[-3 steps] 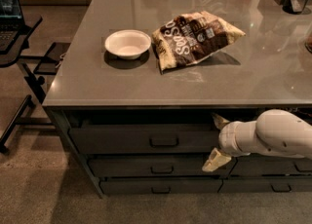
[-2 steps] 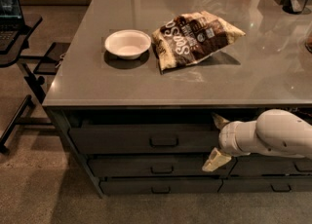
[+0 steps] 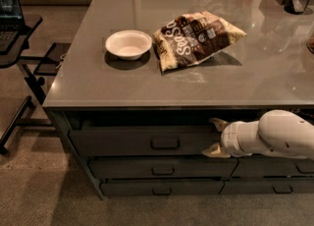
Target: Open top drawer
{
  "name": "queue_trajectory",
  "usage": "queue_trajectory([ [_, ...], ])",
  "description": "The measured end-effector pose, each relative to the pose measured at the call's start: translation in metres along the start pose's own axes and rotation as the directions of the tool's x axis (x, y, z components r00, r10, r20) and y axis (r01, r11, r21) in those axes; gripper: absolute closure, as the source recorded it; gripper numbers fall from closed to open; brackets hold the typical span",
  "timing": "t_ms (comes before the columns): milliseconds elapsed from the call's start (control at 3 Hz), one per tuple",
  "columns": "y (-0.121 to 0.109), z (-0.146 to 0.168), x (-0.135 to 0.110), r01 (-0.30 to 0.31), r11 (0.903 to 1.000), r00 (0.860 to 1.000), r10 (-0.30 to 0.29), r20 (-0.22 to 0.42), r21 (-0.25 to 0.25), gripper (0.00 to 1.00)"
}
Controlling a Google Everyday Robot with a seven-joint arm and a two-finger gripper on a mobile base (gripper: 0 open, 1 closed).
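— Anything moved?
— Only the fingers, which are closing. The gripper (image 3: 216,137) hangs as before at the right end of the top drawer (image 3: 122,142), fingers spread, holding nothing.
— Progress?
— Drawer looks practically shut, its handle (image 3: 165,144) ungrasped; the pull remains.

From where I stand, the countertop (image 3: 147,87) looks smooth, polished grey and throws back soft reflections. The bowl (image 3: 128,44) is matt white, maybe paper or foam. The snack bag (image 3: 196,38) is crinkled, shiny plastic film. The top drawer (image 3: 122,144) has a flat, matt dark-grey front. At its right end sits the gripper (image 3: 216,138), with dull cream plastic fingers spread apart, on a smooth white arm shell (image 3: 279,134).
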State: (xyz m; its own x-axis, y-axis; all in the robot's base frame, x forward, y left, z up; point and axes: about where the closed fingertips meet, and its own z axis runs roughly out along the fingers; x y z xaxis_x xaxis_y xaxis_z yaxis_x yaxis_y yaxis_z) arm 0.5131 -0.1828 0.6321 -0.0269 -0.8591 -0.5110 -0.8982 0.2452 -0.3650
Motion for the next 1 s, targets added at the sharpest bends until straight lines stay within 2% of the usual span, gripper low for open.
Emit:
queue_trajectory([
  [667,-0.0034,-0.0073,-0.0048,0.0,1.0,1.0,0.0,0.0,0.0,0.89],
  [1000,-0.0046,-0.0102,-0.0066,0.0,1.0,1.0,0.0,0.0,0.0,1.0],
])
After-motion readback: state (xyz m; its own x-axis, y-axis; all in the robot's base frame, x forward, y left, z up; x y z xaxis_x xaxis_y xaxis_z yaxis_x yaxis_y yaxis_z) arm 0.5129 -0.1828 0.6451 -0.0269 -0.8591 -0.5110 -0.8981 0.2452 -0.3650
